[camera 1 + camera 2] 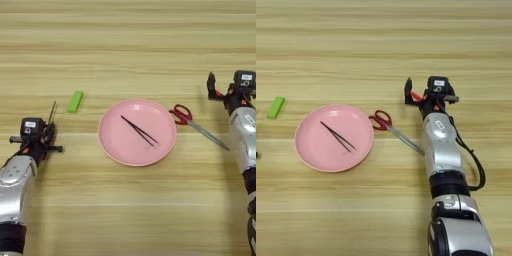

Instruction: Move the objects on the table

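Here the left hand (44, 134) pinches a thin dark tool (52, 112) (loosely, seemingly), which could slip onto the surface (128, 50); the right hand (418, 95) hangs open.

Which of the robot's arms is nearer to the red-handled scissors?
The right. Its end effector sits just right of the scissors, a little farther up the table. The left end effector is far off to the left, beyond the pink plate.

no readable text, labels, or numbers
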